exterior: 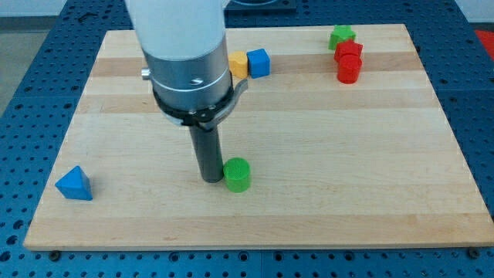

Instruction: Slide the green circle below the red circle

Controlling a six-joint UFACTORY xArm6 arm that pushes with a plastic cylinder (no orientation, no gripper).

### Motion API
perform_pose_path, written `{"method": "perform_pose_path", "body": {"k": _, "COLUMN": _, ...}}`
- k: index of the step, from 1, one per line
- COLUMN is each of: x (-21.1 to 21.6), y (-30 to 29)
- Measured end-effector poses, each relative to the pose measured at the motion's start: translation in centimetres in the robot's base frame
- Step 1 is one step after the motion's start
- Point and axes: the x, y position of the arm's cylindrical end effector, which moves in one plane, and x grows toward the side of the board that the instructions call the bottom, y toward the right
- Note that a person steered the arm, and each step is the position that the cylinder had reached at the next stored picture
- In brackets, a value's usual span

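Our tip [211, 180] touches the green circle [237, 174] on its left, placed to shove it rightward across the bench [324, 154]. The red circle [348, 69] sits far up-right of it. We have no fingers.

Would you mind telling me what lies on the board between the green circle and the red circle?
Nothing: in the camera view, only bare wood runs from the green circle to the red circle.
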Motion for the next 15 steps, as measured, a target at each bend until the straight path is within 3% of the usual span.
{"method": "perform_pose_path", "body": {"k": 2, "x": 3.1, "y": 1.7}}
{"method": "perform_pose_path", "body": {"k": 5, "x": 3.1, "y": 8.6}}
{"method": "perform_pose_path", "body": {"k": 6, "x": 0.4, "y": 9.2}}
{"method": "perform_pose_path", "body": {"k": 10, "x": 0.2, "y": 17.4}}
{"method": "perform_pose_path", "body": {"k": 13, "x": -6.7, "y": 18.5}}
{"method": "perform_pose_path", "body": {"k": 15, "x": -8.3, "y": 20.3}}
